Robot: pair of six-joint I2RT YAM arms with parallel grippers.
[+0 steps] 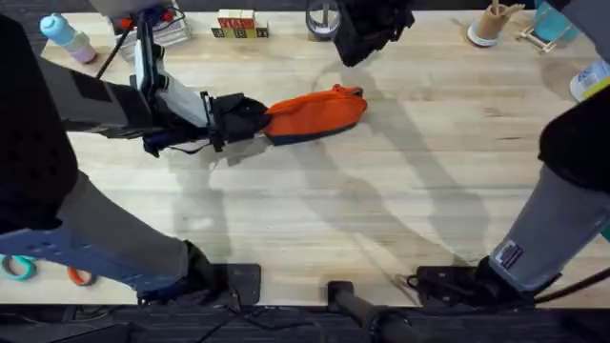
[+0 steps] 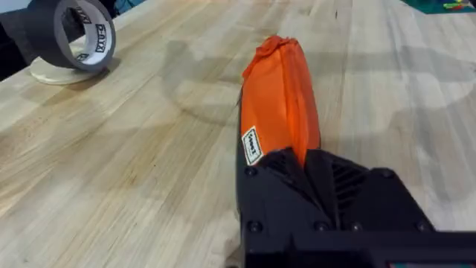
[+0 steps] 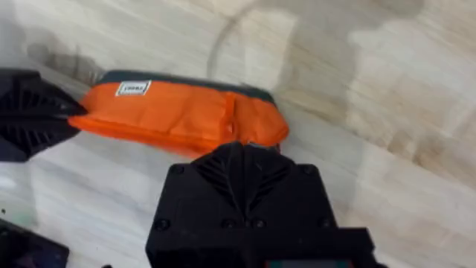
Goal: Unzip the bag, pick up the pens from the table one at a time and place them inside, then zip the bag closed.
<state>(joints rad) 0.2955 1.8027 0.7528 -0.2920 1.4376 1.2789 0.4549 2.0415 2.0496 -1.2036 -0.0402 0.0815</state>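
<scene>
The left arm's black two-finger gripper (image 1: 255, 122) sits left of centre in the overhead frame, its fingers closed on the left end of one elongated soft orange fabric pouch with a dark navy base (image 1: 319, 111). In the left wrist view the ribbed black fingers (image 2: 294, 175) pinch the near end of the pouch (image 2: 279, 97), whose cloth gathers into folds at the far tip; one small white label is sewn on its side.

The right arm's black gripper (image 1: 357, 48) hangs above the pouch's right end, at upper centre of the overhead frame. In the right wrist view its fingers (image 3: 238, 167) stand together in front of the pouch (image 3: 175, 112); whether they hold anything I cannot tell.

The pouch is held up above the light wooden tabletop with pale plank grain (image 1: 381, 200), upper centre, slightly tilted. One roll of dark tape (image 2: 74, 33) stands at upper left of the left wrist view.
</scene>
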